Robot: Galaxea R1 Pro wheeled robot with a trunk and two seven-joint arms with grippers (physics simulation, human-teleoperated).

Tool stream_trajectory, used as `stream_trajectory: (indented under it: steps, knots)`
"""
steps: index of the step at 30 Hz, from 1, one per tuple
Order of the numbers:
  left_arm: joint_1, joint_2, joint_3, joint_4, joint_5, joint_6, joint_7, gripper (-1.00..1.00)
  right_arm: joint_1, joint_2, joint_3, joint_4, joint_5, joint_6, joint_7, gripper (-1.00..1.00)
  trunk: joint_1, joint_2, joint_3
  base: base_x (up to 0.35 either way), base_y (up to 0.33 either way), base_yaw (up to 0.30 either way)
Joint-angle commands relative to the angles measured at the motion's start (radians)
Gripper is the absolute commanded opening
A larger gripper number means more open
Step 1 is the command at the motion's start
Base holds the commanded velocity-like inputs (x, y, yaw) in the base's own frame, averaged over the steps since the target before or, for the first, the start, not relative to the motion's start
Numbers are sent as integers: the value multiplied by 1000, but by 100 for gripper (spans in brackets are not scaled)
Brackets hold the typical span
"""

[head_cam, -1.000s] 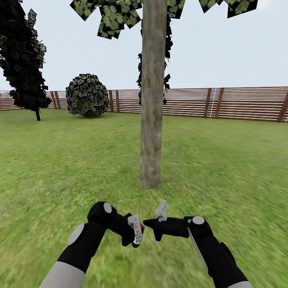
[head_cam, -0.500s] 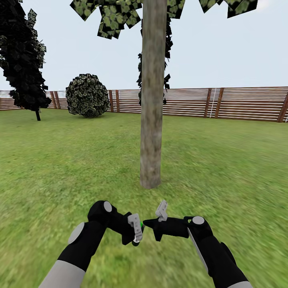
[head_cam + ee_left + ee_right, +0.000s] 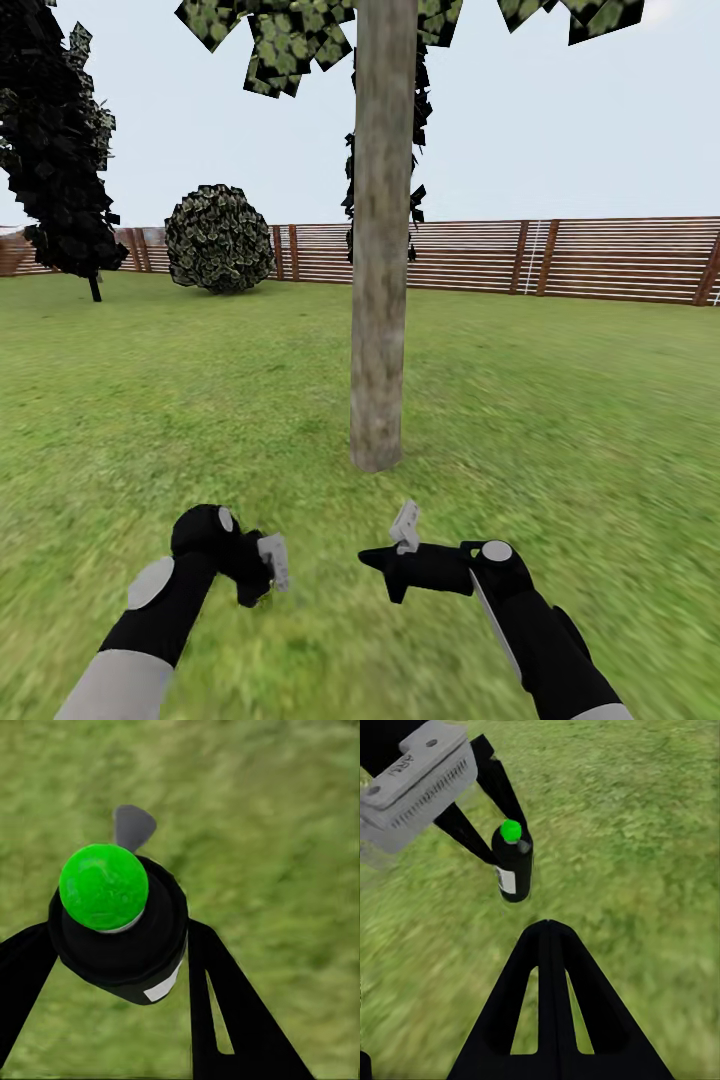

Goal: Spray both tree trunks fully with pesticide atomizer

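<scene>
Where the left pincer [image 3: 127, 967] closed its black fingers [image 3: 225, 1012] on either side of the pesticide atomizer [image 3: 124, 930], the hold looked firm: body clamped between them, green cap uppermost in the left wrist view, a grey nozzle tab jutting past the cap. In the right wrist view the atomizer [image 3: 514, 866] hung upright over the grass.

Right pincer [image 3: 547, 937]: fingers met at a point, nothing between them; idle, at 5 o'clock in the head view, with the left pincer [image 3: 262, 572] at 7 o'clock.

Tree trunk [image 3: 382, 250]: grey-brown, at 12 o'clock from both arms, well apart from them, bark bare of white specks as far as could be told. Floor [image 3: 560, 400]: mottled green grass. Beyond: slatted brown fence [image 3: 600, 258], round bush [image 3: 218, 238] at 10 o'clock, dark conifer [image 3: 55, 150] at 9 o'clock.

Step judged in hand: bringing the sprayer to bear on the trunk. Advice: turn the nozzle toward 12 o'clock, keep the grip unchanged, sweep from base upward, then work round the far side.

Writing: pale label [image 3: 502, 879] on the atomizer, illegible; raised lettering on the grey pincer housing [image 3: 416, 784], possibly "ARX", uncertain.
</scene>
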State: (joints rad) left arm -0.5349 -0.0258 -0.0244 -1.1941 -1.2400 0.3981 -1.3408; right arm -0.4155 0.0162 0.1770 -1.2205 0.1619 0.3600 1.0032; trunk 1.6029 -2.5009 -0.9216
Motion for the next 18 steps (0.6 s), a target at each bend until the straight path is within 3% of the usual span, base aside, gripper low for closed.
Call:
stream_trajectory:
  steps: [1, 4, 5, 6, 7, 9, 10, 11, 12, 13, 14, 15, 17, 18]
  knots:
    - [-1, 0, 57, 0, -3, 10, 8, -100, 0, -1, -2, -2, 3, 8, 5, -100, 0, 0, -1, 0, 0, 0]
    - [-1, 1, 264, 1, 30, -1, 31, -100, 0, -4, -6, 0, 4, 7, 3, -100, 0, 0, -1, 0, 0, 0]
    - [-1, 1, 374, 1, 71, -14, 40, -100, 0, -5, -9, 2, 5, 7, 1, -100, 0, 0, -1, 0, 0, 0]
    - [-1, 1, 440, 1, 105, -27, 44, -100, 1, -6, -12, 6, 5, 7, 0, 100, 0, 0, -1, 0, 0, 0]
    - [0, 1, 495, 1, 143, -43, 46, -100, 3, -10, -18, 16, 5, 7, -3, 100, 0, 0, -1, 0, 0, 0]
    - [0, 1, 595, 1, 244, -76, 49, -100, 6, -57, -75, 81, 4, 3, -7, 100, 0, 0, -1, 0, 0, 0]
    - [1, 1, 642, 1, 298, -86, 51, -100, 7, -85, -123, 123, 3, 1, -7, 100, 0, 0, -1, 0, 0, 0]
    - [1, 1, 718, 1, 372, -95, 63, -100, 10, -128, -218, 180, 3, -2, -6, 100, 0, 0, -1, 0, 0, 0]
    - [1, 1, 761, 1, 405, -99, 81, -100, 12, -150, -284, 208, 3, -4, -6, 100, 0, 0, -1, 0, 0, 0]
    - [1, 1, 780, 1, 418, -100, 94, -100, 13, -160, -319, 221, 4, -6, -6, 100, 0, 0, -1, 0, 0, 0]
    - [1, -1, 822, 1, 443, -103, 144, -100, 13, -183, -424, 262, 5, -14, -7, 100, 0, 0, -1, 0, 0, 0]
    - [2, -3, 839, 2, 453, -103, 187, -100, 13, -192, -493, 290, 6, -30, -8, 100, 0, 0, -1, 0, 0, 0]
    - [3, -13, 857, 12, 465, -104, 295, -100, 13, -201, -630, 330, 7, -90, -10, 100, 0, 0, -1, 0, 0, 0]
    - [3, -17, 860, 18, 466, -105, 326, -100, 14, -203, -665, 336, 7, -107, -11, 100, 0, 0, -1, 0, 0, 0]
